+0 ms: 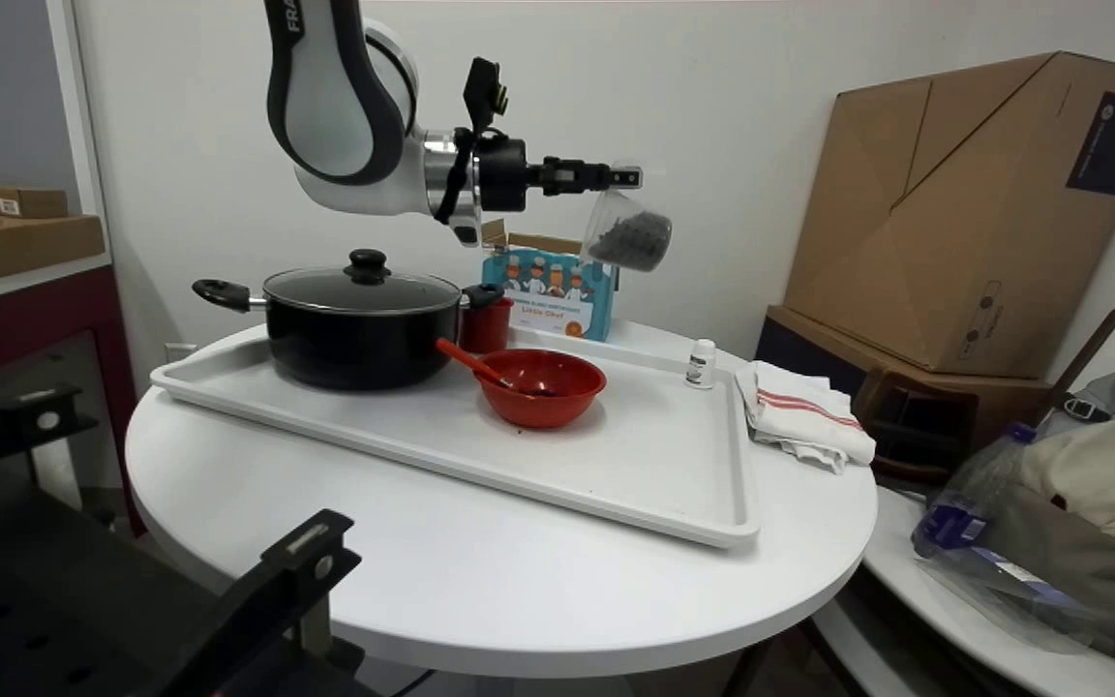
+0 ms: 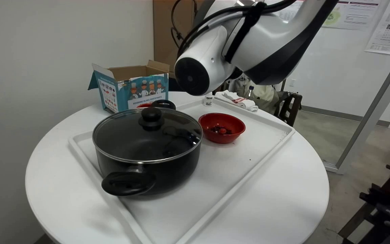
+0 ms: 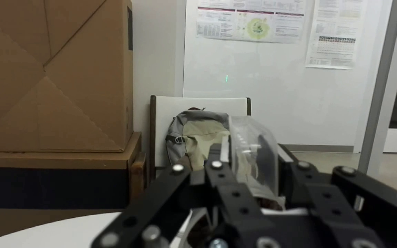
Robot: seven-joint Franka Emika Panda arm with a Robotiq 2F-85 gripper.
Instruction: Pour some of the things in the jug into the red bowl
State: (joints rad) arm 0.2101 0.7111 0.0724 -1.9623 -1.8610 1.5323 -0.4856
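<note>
My gripper (image 1: 627, 177) is shut on the jug (image 1: 630, 234), which looks like a clear cup holding dark bits. The jug hangs tilted high above the tray, its dark contents gathered at the lower right end in an exterior view. In the wrist view the clear wall of the jug (image 3: 253, 151) sits between the two fingers. The red bowl (image 1: 557, 392) stands on the tray, lower than the jug and left of it in that exterior view. It also shows with dark and red bits inside (image 2: 221, 135). There the arm hides the gripper and jug.
A black lidded pot (image 1: 364, 339) stands on the white tray (image 1: 635, 465) beside the bowl. A red spoon (image 1: 470, 358) leans in the bowl. A red cup (image 1: 487, 329) and a blue box (image 1: 557, 305) are behind. A white bottle (image 1: 701, 365) and folded towel (image 1: 804, 411) are right.
</note>
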